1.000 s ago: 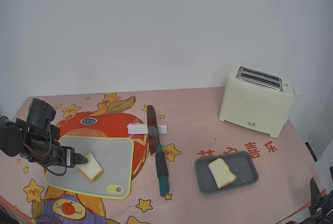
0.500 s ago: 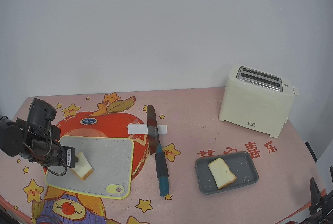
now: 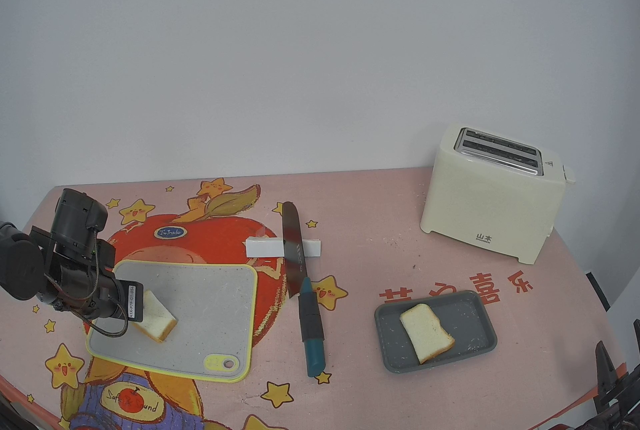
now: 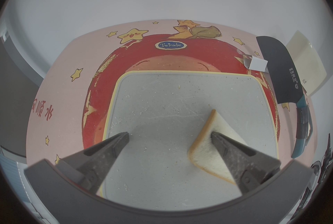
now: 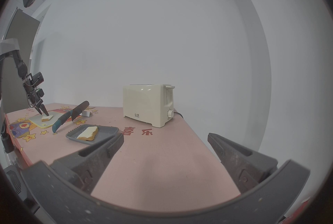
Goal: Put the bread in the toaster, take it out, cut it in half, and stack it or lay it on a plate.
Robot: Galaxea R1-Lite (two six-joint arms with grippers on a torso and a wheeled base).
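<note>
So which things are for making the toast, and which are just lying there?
For the job: toaster, knife, board, plate, bread half on the board, bread half on the plate.
Just lying there: white block under the knife blade, apple tablecloth.

Black left arm [image 3: 30,265], rounded joint housings, looped thin cables [image 3: 105,333], white printed label [image 3: 131,303], dark grey tapered fingers [image 4: 100,158]

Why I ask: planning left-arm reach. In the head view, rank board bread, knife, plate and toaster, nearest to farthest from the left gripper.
1. bread half, on the cutting board, at the left gripper.
2. knife, table middle.
3. plate, right of knife.
4. toaster, far right.
</note>
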